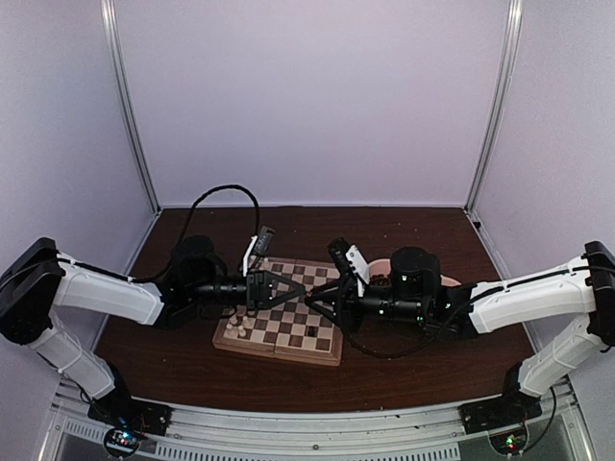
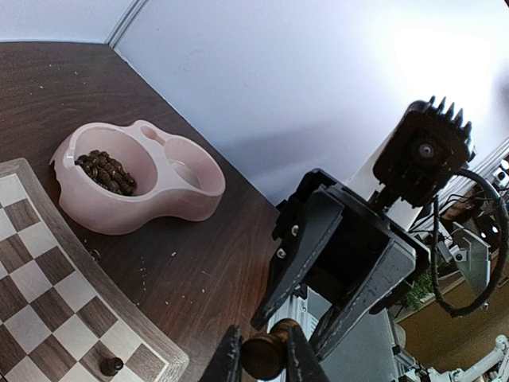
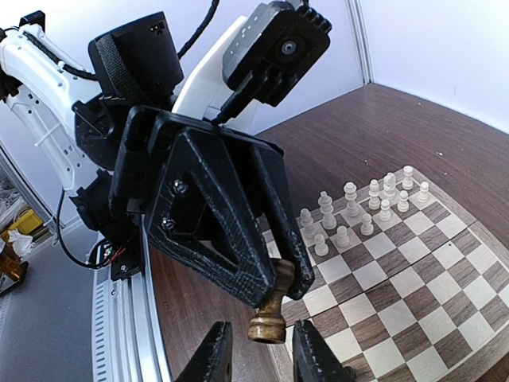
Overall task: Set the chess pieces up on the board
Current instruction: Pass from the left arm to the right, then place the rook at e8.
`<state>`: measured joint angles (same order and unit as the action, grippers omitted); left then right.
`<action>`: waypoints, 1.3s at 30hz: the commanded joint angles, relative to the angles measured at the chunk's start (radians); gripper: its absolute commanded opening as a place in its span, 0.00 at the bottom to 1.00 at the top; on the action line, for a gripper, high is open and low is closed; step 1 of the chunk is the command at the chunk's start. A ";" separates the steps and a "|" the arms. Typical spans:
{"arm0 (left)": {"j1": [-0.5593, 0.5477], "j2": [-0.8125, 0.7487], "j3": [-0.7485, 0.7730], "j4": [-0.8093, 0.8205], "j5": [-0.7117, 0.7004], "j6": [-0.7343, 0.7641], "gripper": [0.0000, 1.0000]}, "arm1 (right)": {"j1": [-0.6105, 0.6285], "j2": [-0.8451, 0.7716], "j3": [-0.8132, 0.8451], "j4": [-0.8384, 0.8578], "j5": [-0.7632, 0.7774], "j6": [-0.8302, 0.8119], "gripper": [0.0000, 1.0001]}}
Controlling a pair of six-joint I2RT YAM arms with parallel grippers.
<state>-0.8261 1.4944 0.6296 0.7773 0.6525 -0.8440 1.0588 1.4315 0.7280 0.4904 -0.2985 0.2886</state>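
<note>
The two arms lay low and stretched inward from either side, their wrists level, and met tip to tip above the board (image 3: 413,306). The left tool (image 3: 282,274) pointed towards the right one and was clamped narrowly on the head of a dark brown piece (image 3: 269,318), which hung tilted in the air between them, its base clear of the squares. The right tool (image 3: 261,338) faced it from the opposite side. Its two fingers (image 3: 216,354) stood apart on either side of the piece's base, with a gap showing on both sides and no contact visible.

A pink double bowl (image 2: 183,203) sat on the dark surface (image 2: 207,263) near the board's right side. One compartment held a heap of dark brown pieces (image 2: 107,171); the contents of the other could not be made out.

On the board, a group of cream pieces (image 3: 350,211) stood upright in a loose cluster on the squares along its left side. A lone dark piece (image 2: 111,365) stood on a square close to the rim at the near right.
</note>
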 commanded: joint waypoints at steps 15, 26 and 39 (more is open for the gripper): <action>0.004 0.036 0.004 0.105 0.051 -0.030 0.11 | 0.000 -0.025 0.007 -0.025 0.066 0.018 0.13; 0.004 -0.018 -0.017 0.030 -0.019 0.057 0.50 | -0.009 -0.025 0.064 -0.183 0.209 0.019 0.03; 0.004 -0.325 -0.069 -0.393 -0.461 0.370 0.76 | -0.027 0.181 0.542 -0.945 0.251 -0.113 0.03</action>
<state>-0.8261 1.2343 0.5797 0.5053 0.3687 -0.5991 1.0439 1.5505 1.1358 -0.1120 -0.0990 0.2409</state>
